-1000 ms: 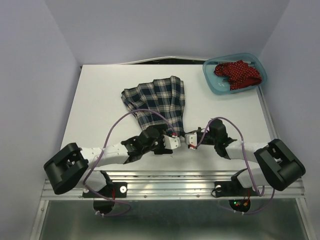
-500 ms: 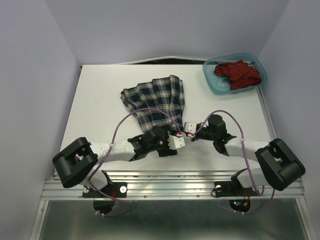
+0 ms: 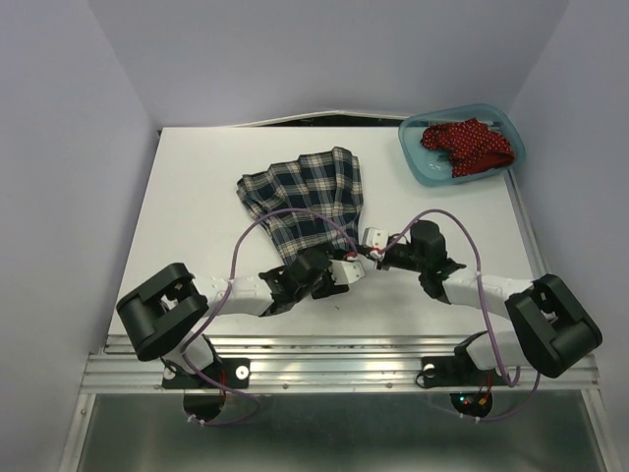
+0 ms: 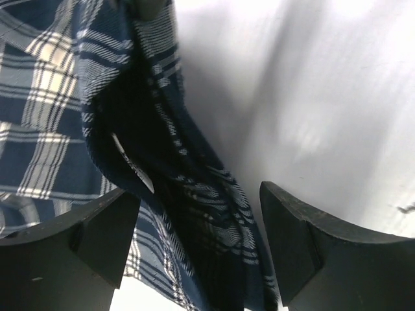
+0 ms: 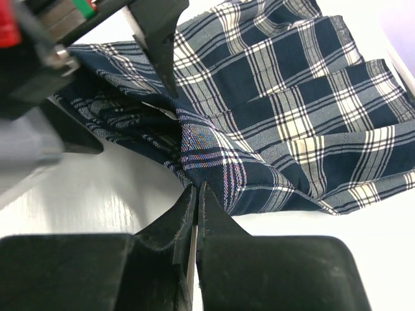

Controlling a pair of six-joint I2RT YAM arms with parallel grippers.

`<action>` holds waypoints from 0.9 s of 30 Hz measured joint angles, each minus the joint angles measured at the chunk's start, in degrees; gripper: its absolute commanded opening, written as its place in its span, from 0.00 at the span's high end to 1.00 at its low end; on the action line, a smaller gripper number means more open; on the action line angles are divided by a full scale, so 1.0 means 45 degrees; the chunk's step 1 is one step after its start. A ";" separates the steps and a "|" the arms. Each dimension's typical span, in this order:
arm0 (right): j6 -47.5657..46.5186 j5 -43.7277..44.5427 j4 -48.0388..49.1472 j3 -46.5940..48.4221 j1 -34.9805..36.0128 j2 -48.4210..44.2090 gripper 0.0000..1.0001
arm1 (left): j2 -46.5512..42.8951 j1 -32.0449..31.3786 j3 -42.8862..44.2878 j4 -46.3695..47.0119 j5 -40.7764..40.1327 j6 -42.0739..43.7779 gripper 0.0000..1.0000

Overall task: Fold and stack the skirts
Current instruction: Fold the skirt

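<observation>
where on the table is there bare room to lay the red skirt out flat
Widest bare patch: the table's left side, between the left wall and the plaid skirt. A second lies right of the plaid skirt, below the teal tub. Crowded: the near middle, where the left end effector and right end effector meet at its edge.

No legible writing in any view.
Inside the plaid skirt [image 4: 45, 123] a small white tag [image 4: 134, 168] shows, but any print on it is too blurred to read.
</observation>
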 measured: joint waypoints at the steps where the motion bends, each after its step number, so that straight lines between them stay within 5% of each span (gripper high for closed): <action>1: 0.0034 0.0000 0.0000 0.0000 0.0000 -0.0063 0.99 | 0.0010 0.0000 0.0000 0.0107 -0.0243 -0.0019 0.16; 6: 0.0107 -0.0005 0.0024 -0.0005 0.0000 -0.0219 0.99 | 0.0010 0.0000 0.0000 0.0500 -0.0894 -0.0024 0.25; 11: 0.0262 0.0000 0.0034 -0.0005 0.0000 -0.0257 0.99 | 0.0010 0.0000 0.0000 0.0656 -0.1078 0.0112 0.56; 12: 0.0301 0.0000 0.0034 -0.0005 0.0000 -0.0257 0.93 | 0.0010 0.0000 0.0000 0.0665 -0.1083 0.0204 0.63; 19: 0.1564 0.0646 -0.1710 0.0772 -0.0170 -0.0287 0.48 | 0.0000 0.0000 0.0039 -0.0282 -0.1073 0.0568 0.63; 20: 0.1724 0.0651 -0.2152 0.1064 -0.0379 -0.0321 0.33 | -0.0024 0.0000 0.0058 -0.0554 -0.1073 0.0602 0.63; 23: 0.2045 0.0631 -0.3963 0.2069 -0.1700 -0.0831 0.20 | -0.0282 0.0000 0.0087 -0.1481 -0.1078 0.0651 0.63; 24: 0.2118 0.0641 -0.4357 0.2307 -0.2074 -0.0967 0.18 | -0.0486 -0.0015 0.0087 -0.1943 -0.1088 0.0656 1.00; 27: 0.2579 0.0656 -0.5489 0.3313 -0.3157 -0.1243 0.18 | -0.1117 -0.0340 0.0083 -0.2715 -0.0981 0.0695 1.00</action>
